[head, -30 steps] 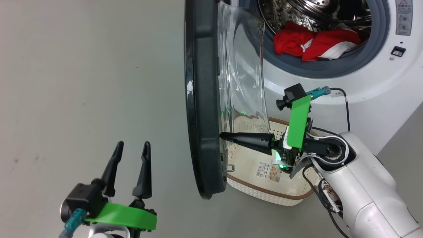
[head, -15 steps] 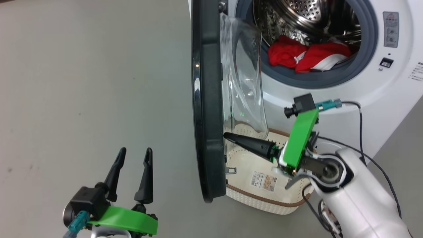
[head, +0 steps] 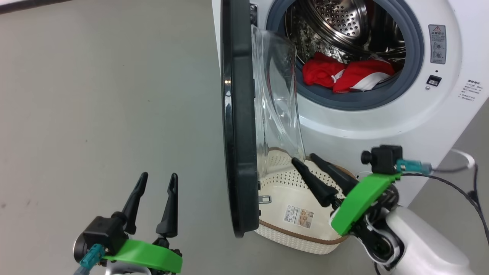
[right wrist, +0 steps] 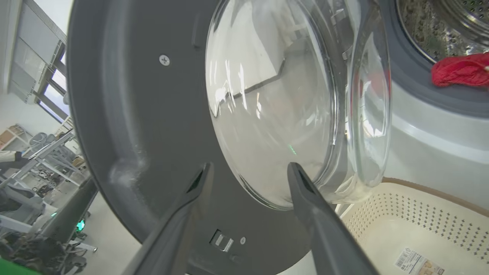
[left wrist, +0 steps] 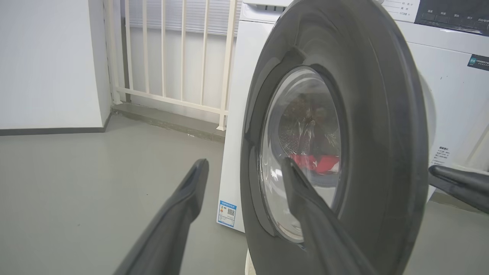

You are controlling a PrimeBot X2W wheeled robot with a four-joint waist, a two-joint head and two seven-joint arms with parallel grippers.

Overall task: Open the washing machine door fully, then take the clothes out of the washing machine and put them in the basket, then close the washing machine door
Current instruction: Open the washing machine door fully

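The white washing machine stands with its black-rimmed door swung out edge-on, the glass bowl facing the drum. Red clothes with white trim lie at the drum's front lip. The cream basket sits on the floor below the opening, beside the door's lower edge. My right gripper hovers open over the basket, just clear of the glass; its own view shows the door's inner face, the basket and the clothes. My left gripper is open and empty, left of the door, facing the door's outer face.
Grey floor spreads left of the door. A white railing and wall stand behind the machine's left side. A black cable trails from my right wrist. Racks with equipment stand beyond the door.
My right gripper has opened and drawn back from the door's inner rim, turning over the basket. The head camera has shifted, showing more of the drum. The left gripper has kept still.
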